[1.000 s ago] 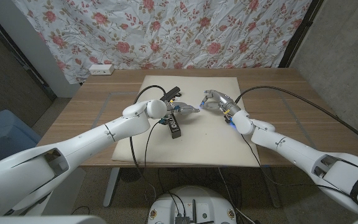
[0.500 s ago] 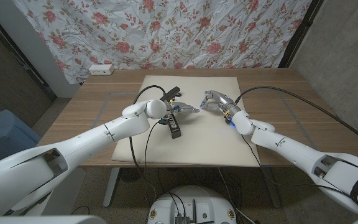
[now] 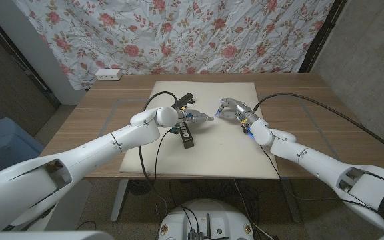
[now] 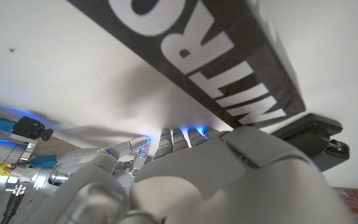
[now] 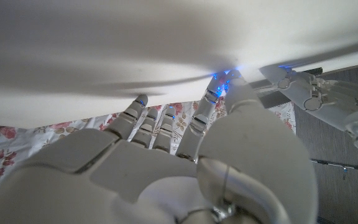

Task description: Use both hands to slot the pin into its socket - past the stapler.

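Note:
My left hand (image 3: 197,117) hovers over the middle of the white mat (image 3: 219,150), its fingers pointing right. My right hand (image 3: 231,107) faces it, fingers curled toward it, with a small gap between the two. Their fingertips hide whatever they hold, so I cannot make out the pin or the socket. In the right wrist view my right hand's (image 5: 166,168) thumb and forefinger close in together at a blue glow, and the left hand (image 5: 316,93) shows beyond. The black stapler (image 3: 184,99) lies just behind the left hand, and its end (image 4: 309,134) shows in the left wrist view.
A black box with white lettering (image 3: 187,137) lies on the mat under my left forearm, large in the left wrist view (image 4: 229,68). Black cables (image 3: 153,143) trail over the mat's left side. A white power strip (image 3: 108,74) sits at the table's far left.

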You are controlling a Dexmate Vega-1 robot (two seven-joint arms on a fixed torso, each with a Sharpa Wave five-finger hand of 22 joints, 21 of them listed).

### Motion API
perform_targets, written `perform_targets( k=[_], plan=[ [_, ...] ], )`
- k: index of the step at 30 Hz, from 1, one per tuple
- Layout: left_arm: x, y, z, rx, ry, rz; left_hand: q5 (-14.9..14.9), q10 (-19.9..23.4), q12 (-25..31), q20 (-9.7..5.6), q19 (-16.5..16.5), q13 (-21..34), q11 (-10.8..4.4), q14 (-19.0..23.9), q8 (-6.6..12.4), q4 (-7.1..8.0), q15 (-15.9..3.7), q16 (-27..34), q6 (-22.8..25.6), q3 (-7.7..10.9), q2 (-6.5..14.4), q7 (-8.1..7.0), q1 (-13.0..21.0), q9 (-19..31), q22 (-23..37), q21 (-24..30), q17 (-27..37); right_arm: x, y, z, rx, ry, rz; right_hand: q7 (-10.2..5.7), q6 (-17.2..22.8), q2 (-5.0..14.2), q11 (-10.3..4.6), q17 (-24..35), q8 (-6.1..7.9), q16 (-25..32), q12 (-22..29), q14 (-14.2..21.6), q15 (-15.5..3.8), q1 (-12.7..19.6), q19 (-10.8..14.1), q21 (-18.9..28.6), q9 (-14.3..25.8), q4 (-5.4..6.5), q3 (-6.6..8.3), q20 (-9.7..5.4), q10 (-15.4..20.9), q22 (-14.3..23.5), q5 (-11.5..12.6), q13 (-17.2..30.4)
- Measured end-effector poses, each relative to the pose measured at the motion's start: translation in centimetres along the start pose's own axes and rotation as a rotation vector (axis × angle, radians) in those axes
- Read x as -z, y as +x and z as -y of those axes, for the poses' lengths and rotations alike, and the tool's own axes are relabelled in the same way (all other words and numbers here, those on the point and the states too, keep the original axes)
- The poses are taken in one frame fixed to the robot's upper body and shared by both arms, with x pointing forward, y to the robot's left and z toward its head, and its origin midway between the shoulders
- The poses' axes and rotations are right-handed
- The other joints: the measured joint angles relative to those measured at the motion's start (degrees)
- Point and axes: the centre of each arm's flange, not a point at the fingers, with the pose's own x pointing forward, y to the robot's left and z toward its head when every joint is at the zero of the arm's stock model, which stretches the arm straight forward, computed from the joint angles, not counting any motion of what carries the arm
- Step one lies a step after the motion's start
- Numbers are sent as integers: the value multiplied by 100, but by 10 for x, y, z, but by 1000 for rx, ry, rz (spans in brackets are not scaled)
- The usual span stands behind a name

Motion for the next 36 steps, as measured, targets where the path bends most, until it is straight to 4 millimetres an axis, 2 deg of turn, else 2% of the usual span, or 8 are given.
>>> perform_targets(
  k=[6,36],
  plan=[
    [0,0,0,5,-1,-1,0,0,-1,0,0,3,0,0,0,-15,0,-1,0,15,0,0,0,-1,2,-2,0,1,-2,-1,-1,0,-5,0,0,0,0,0,0,0,0,0,0,0,41,0,0,0,0,-41,0,0,0,0],
    [0,0,2,23,-7,-5,0,-31,7,-2,-2,45,-30,12,0,-39,12,0,31,39,0,-31,0,3,-21,23,-1,13,-9,-5,-6,9,-48,-80,102,-1,0,1,-60,0,23,62,-20,0,70,-1,1,0,0,33,0,-11,-19,0]
  ],
)
